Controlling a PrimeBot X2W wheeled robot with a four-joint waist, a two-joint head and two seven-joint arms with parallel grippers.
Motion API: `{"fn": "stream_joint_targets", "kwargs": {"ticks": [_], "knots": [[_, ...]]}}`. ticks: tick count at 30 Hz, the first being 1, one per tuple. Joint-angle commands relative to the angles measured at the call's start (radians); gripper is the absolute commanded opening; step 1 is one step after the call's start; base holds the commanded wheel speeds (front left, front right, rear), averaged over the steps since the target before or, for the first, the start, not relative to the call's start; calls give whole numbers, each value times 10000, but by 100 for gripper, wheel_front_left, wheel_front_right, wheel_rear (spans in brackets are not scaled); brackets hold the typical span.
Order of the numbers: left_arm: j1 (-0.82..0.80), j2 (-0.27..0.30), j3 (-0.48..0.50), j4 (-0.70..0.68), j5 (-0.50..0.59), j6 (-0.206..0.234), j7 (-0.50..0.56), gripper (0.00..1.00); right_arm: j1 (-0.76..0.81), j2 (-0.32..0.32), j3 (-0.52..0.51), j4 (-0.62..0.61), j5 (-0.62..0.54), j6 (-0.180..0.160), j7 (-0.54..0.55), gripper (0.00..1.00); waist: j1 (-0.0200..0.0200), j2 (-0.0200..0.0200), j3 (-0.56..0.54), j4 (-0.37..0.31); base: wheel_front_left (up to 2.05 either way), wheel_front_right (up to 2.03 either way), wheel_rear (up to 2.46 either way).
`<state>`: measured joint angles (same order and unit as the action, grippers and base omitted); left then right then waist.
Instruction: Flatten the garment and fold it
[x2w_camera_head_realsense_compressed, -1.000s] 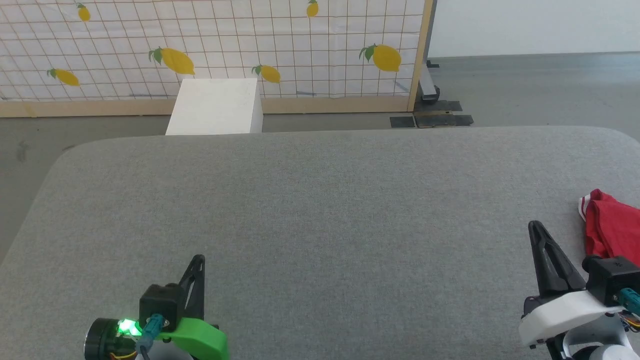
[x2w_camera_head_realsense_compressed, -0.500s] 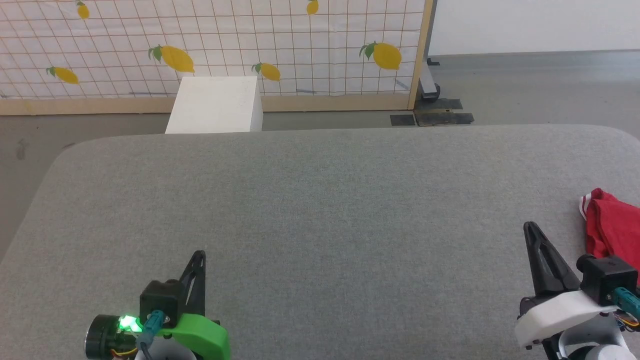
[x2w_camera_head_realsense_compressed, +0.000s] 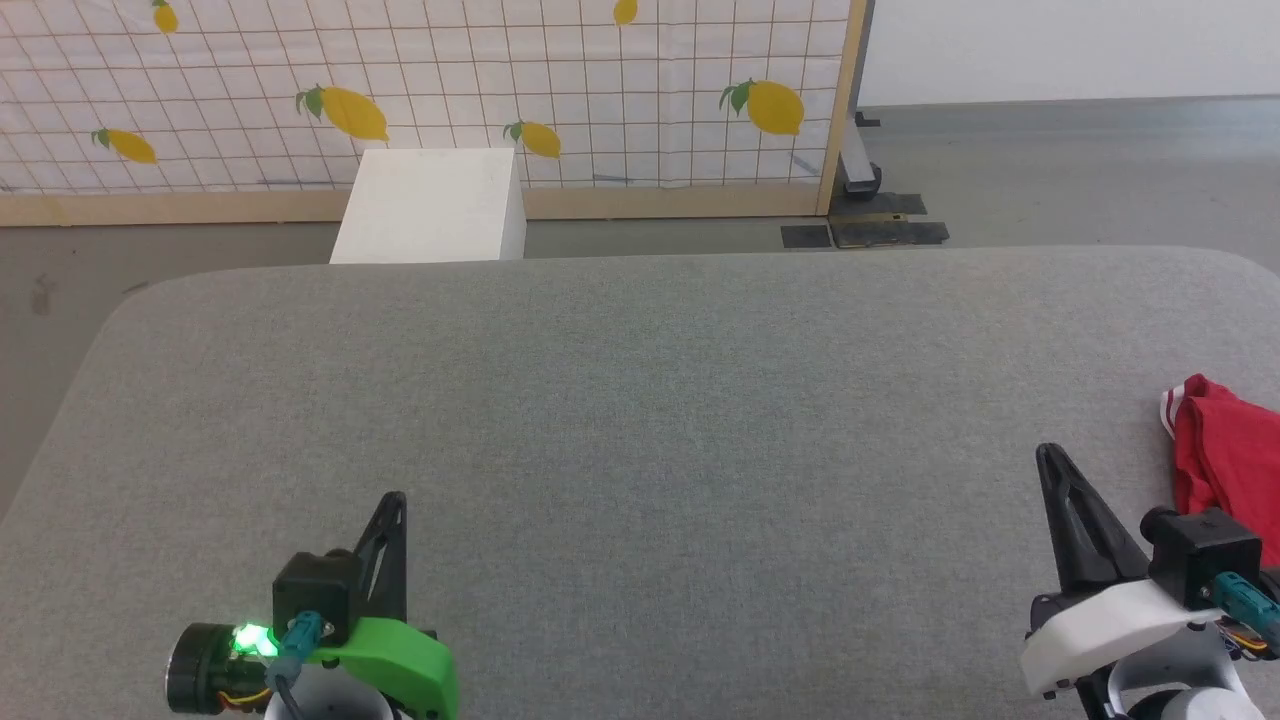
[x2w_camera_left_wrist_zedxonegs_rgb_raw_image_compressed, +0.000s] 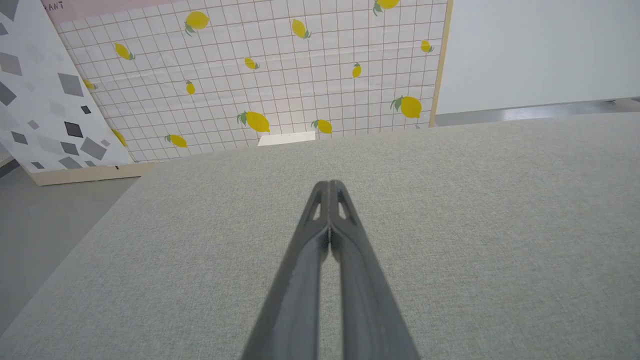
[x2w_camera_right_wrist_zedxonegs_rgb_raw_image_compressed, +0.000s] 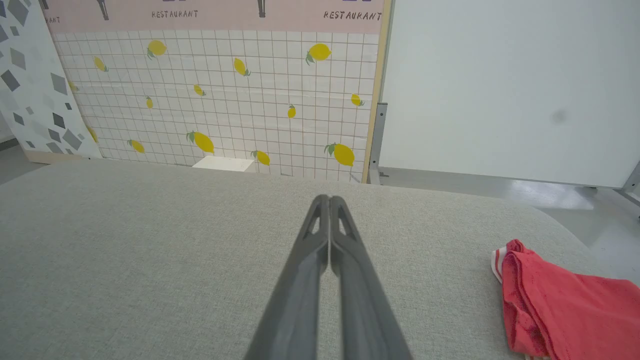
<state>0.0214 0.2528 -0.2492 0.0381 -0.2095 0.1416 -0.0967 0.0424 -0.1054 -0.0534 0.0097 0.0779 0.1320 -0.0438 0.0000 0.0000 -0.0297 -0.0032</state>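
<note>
Head view: I see the red T-shirt (x2w_camera_head_realsense_compressed: 1228, 455) bunched at the grey table's (x2w_camera_head_realsense_compressed: 640, 400) right edge, nothing touching it. My left gripper (x2w_camera_head_realsense_compressed: 396, 500) and right gripper (x2w_camera_head_realsense_compressed: 1046, 452) are closed and empty. Flattening and folding all remain, I judge.

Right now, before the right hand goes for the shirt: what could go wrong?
1. Both the right hand and left hand are shut; reaching in like that would likely shove the garment rather than pinch it.
2. The garment lies bunched in layered folds, so a pinch may catch several layers and resist flattening.
3. It sits near the rounded right corner of the grey surface; a sideways nudge could slide it toward the edge.
</note>
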Motion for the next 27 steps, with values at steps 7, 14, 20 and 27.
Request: {"fn": "stream_joint_targets", "kwargs": {"ticks": [7,14,20,27], "knots": [[-79,-229,280,-69,314,-164,118,0,-145,113,74,-38,-145,-5,52,0,0,0,26,3,0,0,0],[-91,-398,488,-98,480,-282,198,0,-171,154,117,-43,-204,-6,88,0,0,0,52,6,0,0,0],[-102,-540,662,-123,621,-381,265,0,-193,188,153,-48,-254,-7,119,0,0,0,73,8,0,0,0],[-114,-703,863,-151,783,-494,342,0,-218,228,195,-53,-312,-7,154,0,0,0,98,11,0,0,0]]}}
